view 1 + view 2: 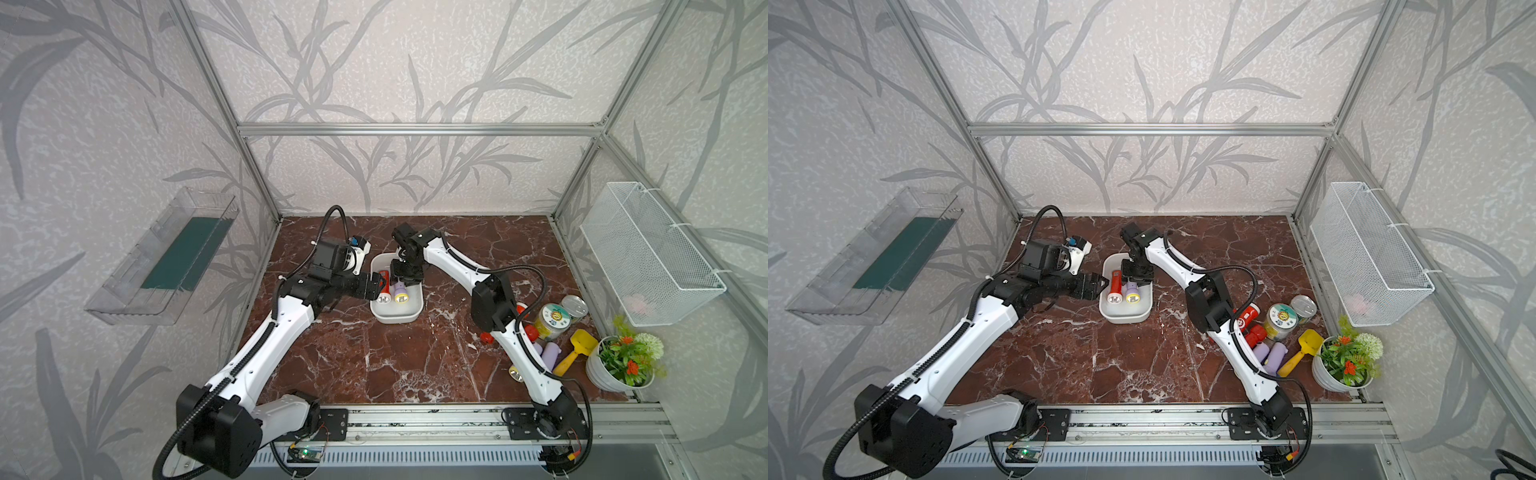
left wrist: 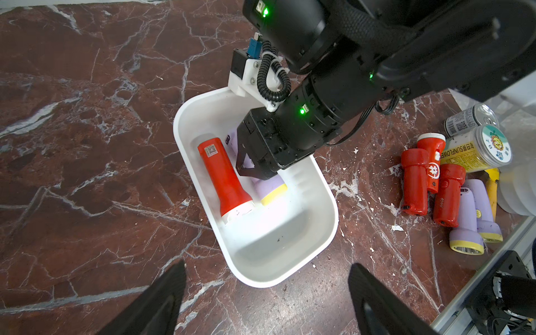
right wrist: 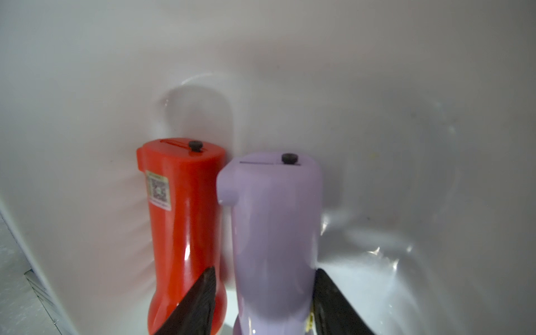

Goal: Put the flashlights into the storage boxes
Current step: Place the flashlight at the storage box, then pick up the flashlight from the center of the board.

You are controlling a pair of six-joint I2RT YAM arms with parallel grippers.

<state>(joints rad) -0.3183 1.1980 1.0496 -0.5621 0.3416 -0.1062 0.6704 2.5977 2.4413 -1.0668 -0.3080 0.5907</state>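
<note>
Right tool (image 3: 265, 269) straddles lavender flashlight (image 3: 272, 220) in tray (image 3: 406, 116) on marble (image 1: 415, 353).

— What's in the tray (image 2: 275, 246)?
— Two torches lying flat, side by side and touching. The red torch (image 2: 223, 174) is along a long wall, with the lavender torch (image 2: 266, 185) next to it. Both tails point to the same short end, and the shiny lenses face the tray's middle.
— And the others?
— They're heaped on the table (image 2: 87, 145), well apart from the tray. There are three red ones (image 2: 414, 179) and two lavender ones (image 2: 467, 220), all lying down and pressed together.
</note>
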